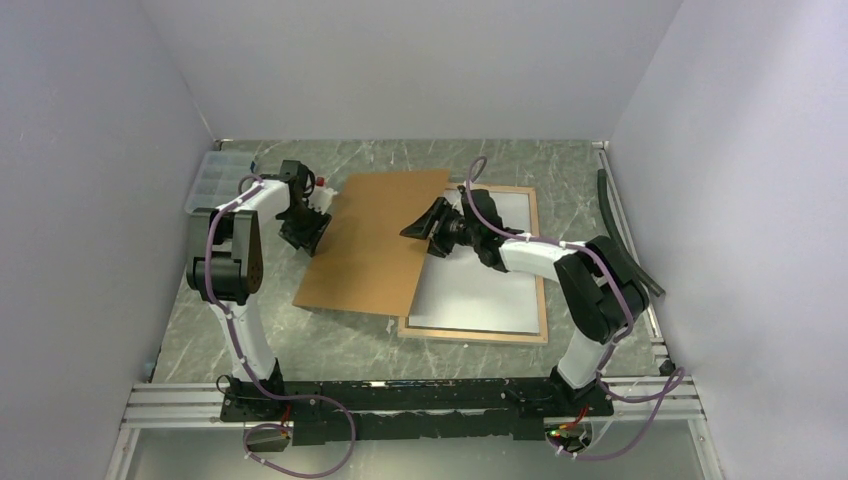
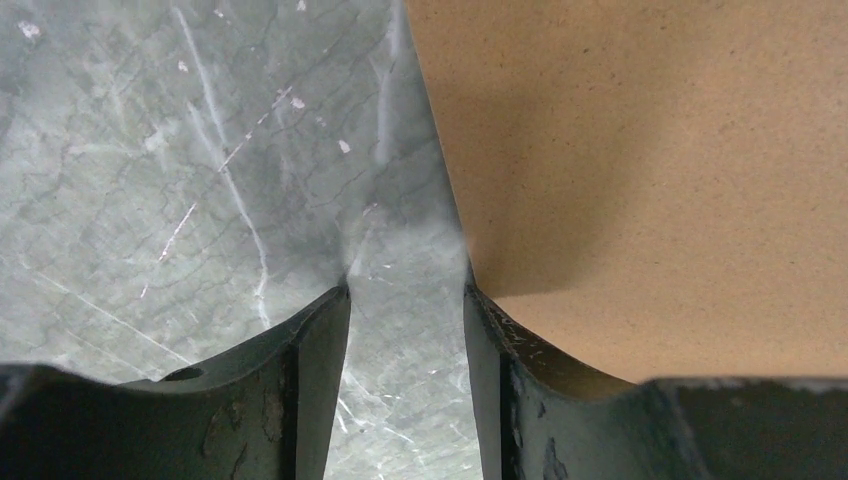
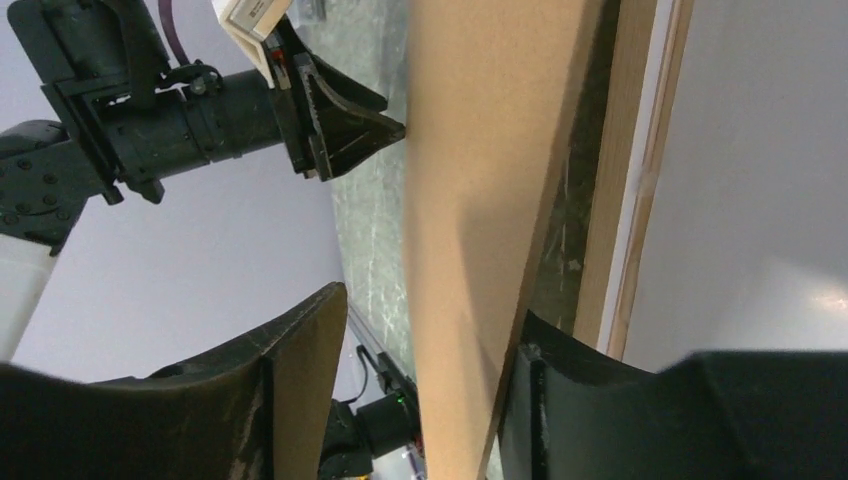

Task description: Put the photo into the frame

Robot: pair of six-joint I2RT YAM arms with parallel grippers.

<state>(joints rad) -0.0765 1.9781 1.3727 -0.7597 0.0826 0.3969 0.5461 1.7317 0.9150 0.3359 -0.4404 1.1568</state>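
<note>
Surface [image 1: 330, 345]: grey-green marble, with both arm bases along its near edge.
Frame [image 1: 475, 336]: lies flat toward the right edge, its light-wood rim facing up.
White sheet [image 1: 490, 290]: fills the frame; I cannot tell what it is.
Panel [image 1: 375, 245]: plain brown board at the centre, set askew, with its right side over the frame's left rim.
Right end effector [image 1: 408, 231]: straddles the panel's right edge, released, with a gap at one finger.
Left end effector [image 1: 307, 234]: at the panel's left edge, released, with only the surface between its fingers.
Box [image 1: 213, 180]: a clear organiser in the far left corner.
</note>
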